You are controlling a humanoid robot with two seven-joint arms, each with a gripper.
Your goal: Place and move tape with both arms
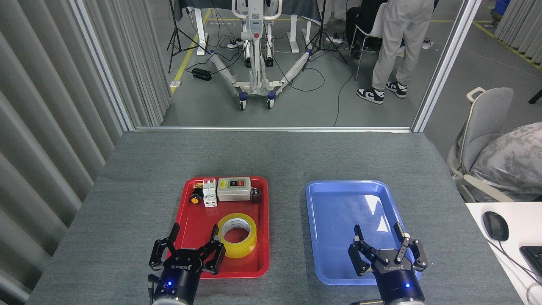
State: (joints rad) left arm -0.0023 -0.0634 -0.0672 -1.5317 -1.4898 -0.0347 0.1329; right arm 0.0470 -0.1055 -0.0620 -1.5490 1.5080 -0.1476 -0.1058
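Observation:
The yellow tape roll (237, 235) lies flat in the near right part of the red tray (262, 254), its white core facing up. My left gripper (194, 231) hovers open at the tray's near left edge, just left of the roll, one fingertip (215, 229) close beside it. Nothing sits between its fingers. My right gripper (378, 231) is open over the near part of the blue tray (334, 203), which holds nothing.
At the far end of the red tray stand a grey switch box (235, 189), a white breaker (209, 193), a small yellow-and-black button (195, 199) and a dark cylinder (256, 195). A chair (487, 123), a white desk with a mouse (495, 225), and a standing person (398, 46) are to the right and beyond.

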